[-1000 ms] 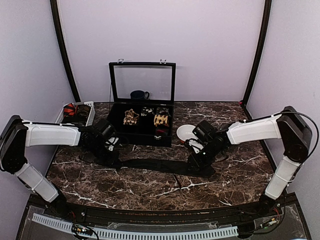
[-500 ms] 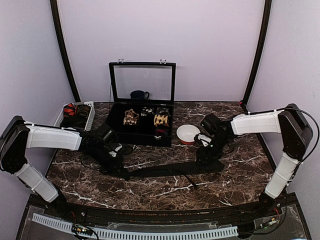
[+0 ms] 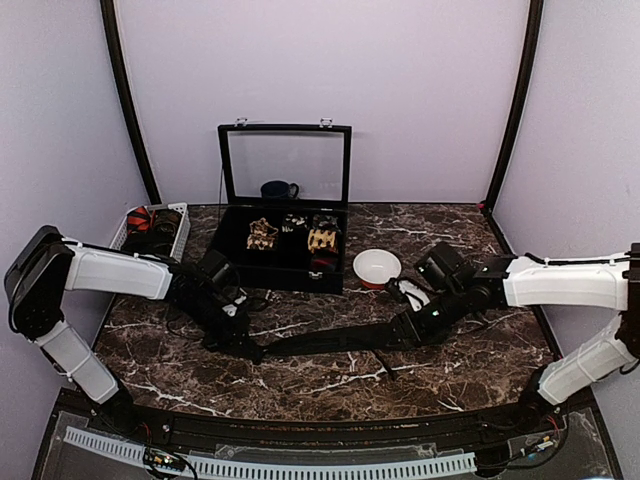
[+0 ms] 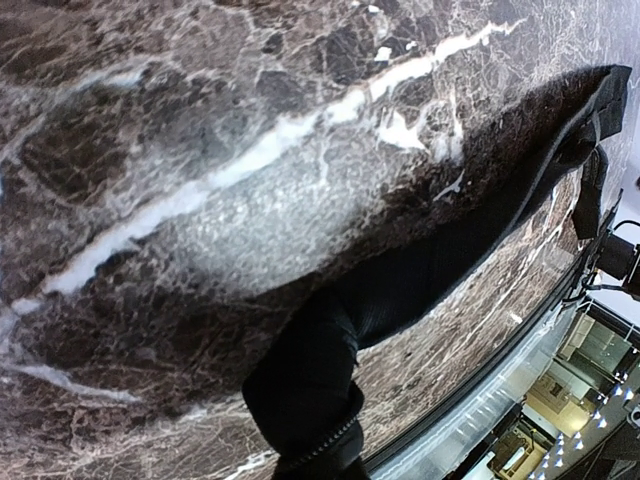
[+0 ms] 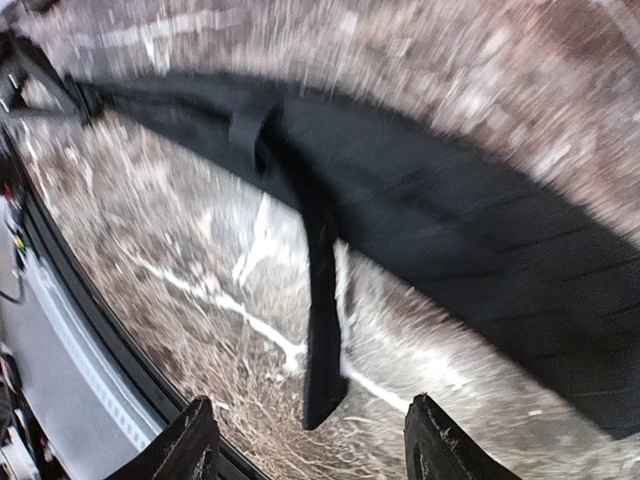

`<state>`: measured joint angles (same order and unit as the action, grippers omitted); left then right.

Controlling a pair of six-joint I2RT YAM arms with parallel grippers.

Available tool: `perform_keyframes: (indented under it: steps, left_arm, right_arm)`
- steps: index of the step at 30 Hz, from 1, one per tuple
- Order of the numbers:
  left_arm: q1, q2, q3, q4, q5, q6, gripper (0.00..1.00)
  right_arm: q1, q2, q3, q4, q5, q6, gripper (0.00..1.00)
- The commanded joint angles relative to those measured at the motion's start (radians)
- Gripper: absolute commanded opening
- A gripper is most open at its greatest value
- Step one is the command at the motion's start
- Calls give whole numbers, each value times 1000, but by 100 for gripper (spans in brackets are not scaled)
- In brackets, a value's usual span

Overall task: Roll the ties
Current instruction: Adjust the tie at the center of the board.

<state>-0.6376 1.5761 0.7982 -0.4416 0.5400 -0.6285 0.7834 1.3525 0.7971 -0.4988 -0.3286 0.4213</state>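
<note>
Marble table carries the black tie flat from 9 to 3 o'clock, left gripper clamped on its end, right gripper spread apart; rolling looks unstarted

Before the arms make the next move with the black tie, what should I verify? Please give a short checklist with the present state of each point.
1. Left gripper shut on one end of the black tie: ok.
2. Right gripper open and holding nothing: ok.
3. Tie stretched out along the table: ok.
4. Tie lying in one neat band: not ok, a thin strip sticks out sideways.
5. Bowl apart from the tie: ok.
6. Firmness of the left grip: cannot tell.
</note>
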Motion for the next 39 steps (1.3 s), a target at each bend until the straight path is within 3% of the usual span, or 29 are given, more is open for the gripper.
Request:
perform_keyframes:
  steps: [1,7,10,16,18,27,39]
  left_arm:
    - [0,25,18,-19,-18,21,0]
    - [1,36,25,-27,-25,32,0]
    - [1,38,33,-43,-34,43,0]
    - [1,50,51,-69,-56,65,0]
    - [1,54,60,-85,-66,78,0]
    - [1,82,121,-167,-158,148,0]
    - [3,114,169,-208,-230,194,0]
  right_arm:
    - [89,52,-31,54,82,51,64]
    - [134,139,-11,9,158,29,59]
    - [154,167,-17,20,150,29,48]
    - [169,195,18,-27,147,10,14]
    - [167,186,53,-81,164,-8,9]
    - [81,233,220,-297,209,-140,8]
    - [-71,355,291,-357,229,-242,13]
